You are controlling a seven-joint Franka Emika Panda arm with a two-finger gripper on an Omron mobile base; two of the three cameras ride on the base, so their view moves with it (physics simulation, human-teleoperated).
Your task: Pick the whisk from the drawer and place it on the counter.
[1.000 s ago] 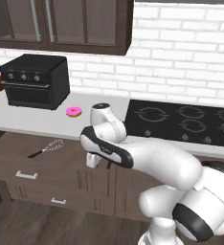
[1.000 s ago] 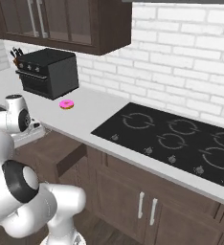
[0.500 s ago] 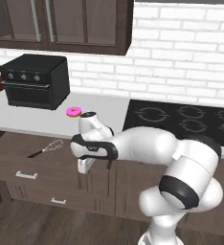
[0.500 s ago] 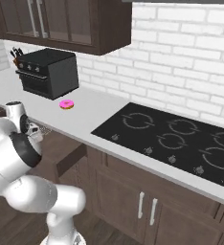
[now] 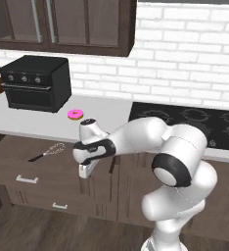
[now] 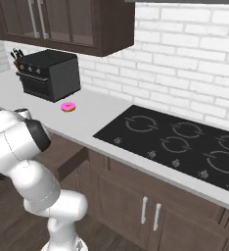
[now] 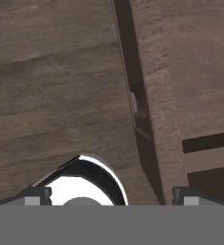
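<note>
Jaws stood wide apart and empty, the gripper point(image 5: 84, 170) hanging over the open drawer's point(image 5: 18, 159) right end; the whisk point(image 5: 48, 152) lay leftward, handle pointing away from the gripper.

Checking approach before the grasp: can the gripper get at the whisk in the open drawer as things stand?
Probably yes. The whisk lies alone and uncovered on the floor of the open drawer, nothing over it. The gripper hangs low at the drawer's right end, jaws apart, beside the whisk rather than over it, so it must shift sideways.
</note>
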